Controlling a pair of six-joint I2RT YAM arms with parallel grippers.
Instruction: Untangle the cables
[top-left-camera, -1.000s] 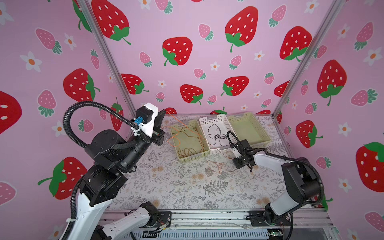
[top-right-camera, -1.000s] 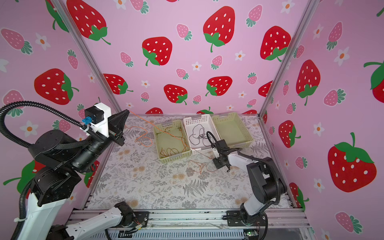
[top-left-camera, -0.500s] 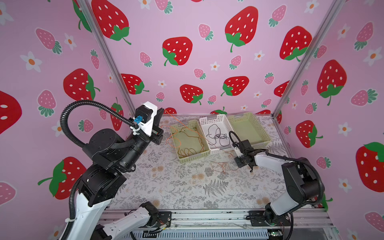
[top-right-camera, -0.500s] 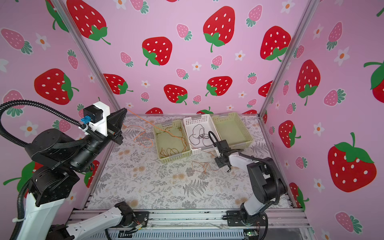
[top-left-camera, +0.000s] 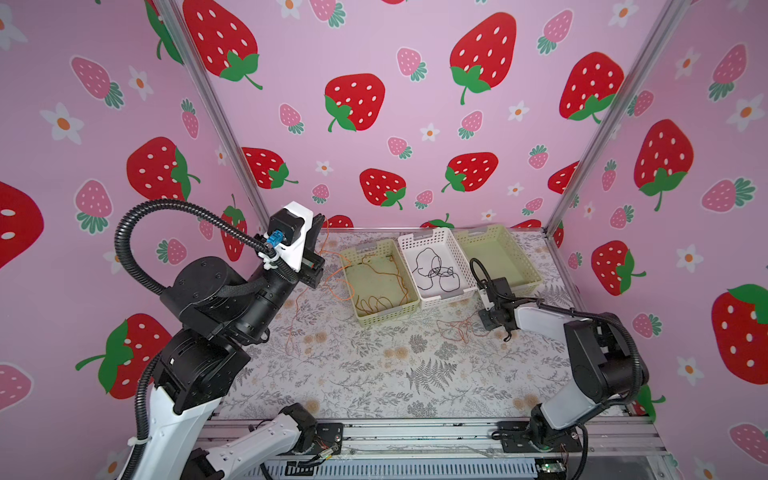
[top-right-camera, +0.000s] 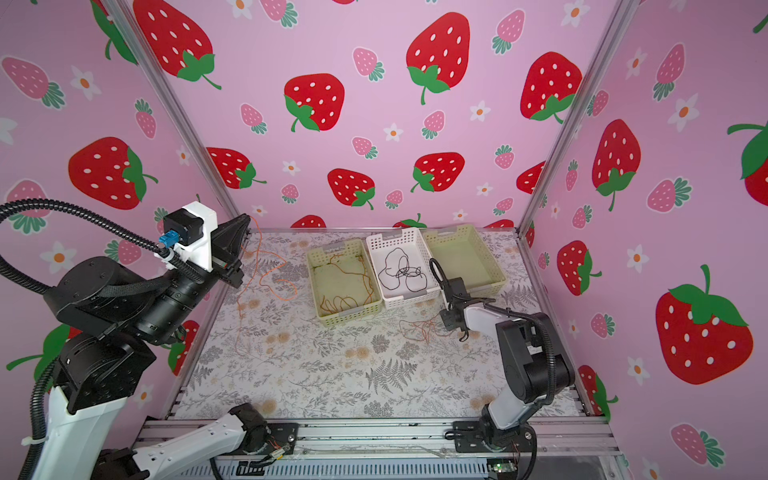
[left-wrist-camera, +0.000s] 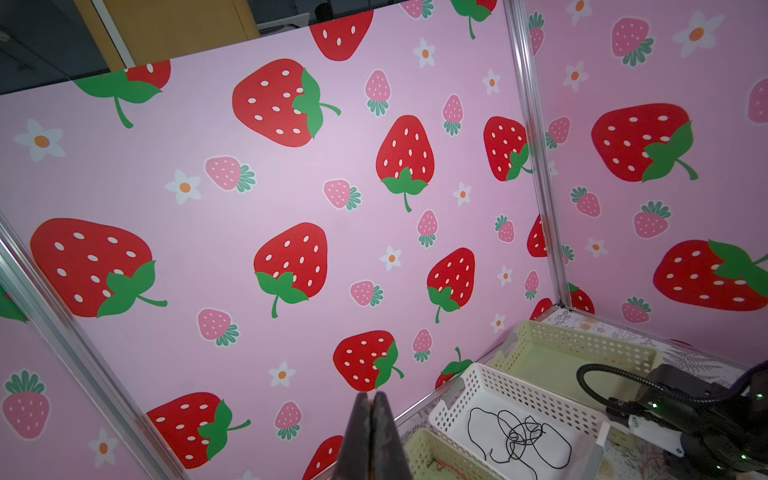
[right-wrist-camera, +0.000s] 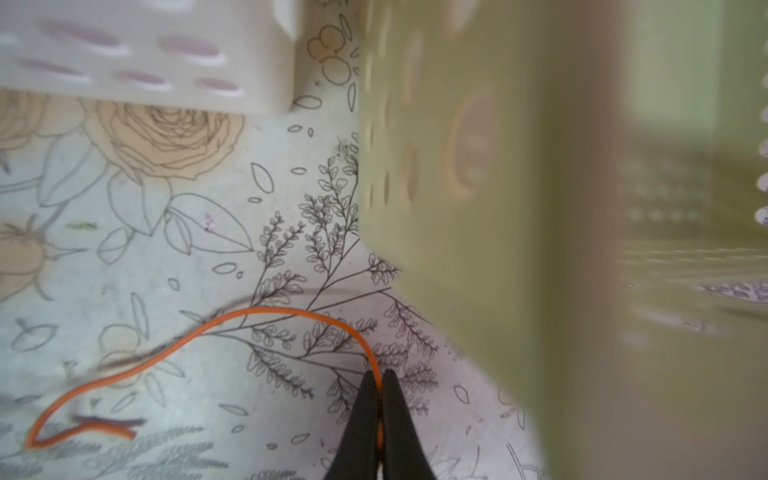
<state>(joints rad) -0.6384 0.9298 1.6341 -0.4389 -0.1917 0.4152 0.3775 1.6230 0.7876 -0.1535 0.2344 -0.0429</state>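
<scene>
My left gripper (top-left-camera: 322, 219) is raised high at the left, shut (left-wrist-camera: 371, 394), and the thin orange cable (top-right-camera: 257, 249) hangs from its tip down to the table. At the table's right my right gripper (top-left-camera: 484, 323) lies low in front of the baskets, with its jaws shut (right-wrist-camera: 378, 372) on the orange cable (right-wrist-camera: 266, 309). A small heap of that cable (top-left-camera: 457, 330) lies just left of it. The black cable (top-left-camera: 436, 270) is coiled in the white basket (top-left-camera: 446, 239). A brownish-orange cable (top-left-camera: 378, 301) lies in the left green basket (top-left-camera: 386, 318).
A third, green basket (top-left-camera: 528, 270) stands right of the white one, and its wall (right-wrist-camera: 457, 166) is close beside my right gripper. Pink strawberry walls enclose the table on three sides. The left arm's black hose (top-left-camera: 137, 216) arches above its elbow.
My left gripper has risen slightly with the orange cable. My right gripper has shifted a little to the right, and the orange heap has followed it.
</scene>
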